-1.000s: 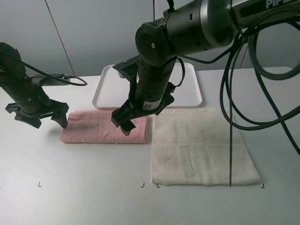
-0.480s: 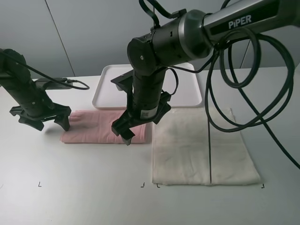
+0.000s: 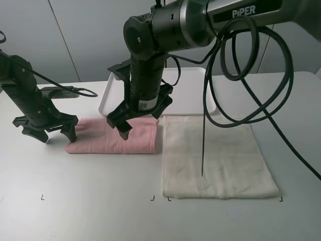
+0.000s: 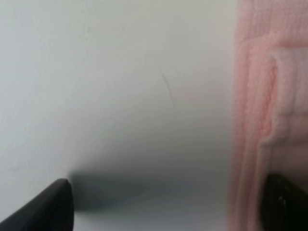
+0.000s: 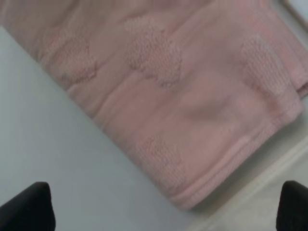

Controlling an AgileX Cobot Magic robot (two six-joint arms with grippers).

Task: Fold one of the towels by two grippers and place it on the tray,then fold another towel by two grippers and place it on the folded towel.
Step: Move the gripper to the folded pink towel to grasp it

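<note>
Tool, left (image 3: 49,133): my jaws stand spread wide and hold nothing; it sits low at the left end of the pink towel (image 3: 108,141), one finger over the cloth, the other over bare bench (image 3: 90,206).
Tool, right (image 3: 133,122): my jaws are spread wide and empty, above the right part of the pink towel.
Pink towel: lies on the bench as a long strip with layered edges, just in front of the tray (image 3: 194,93).
Cream towel (image 3: 225,160): flat on the bench, its left edge just beside the pink towel's right end.
Black cable (image 3: 203,150): hangs down over the cream towel.
</note>
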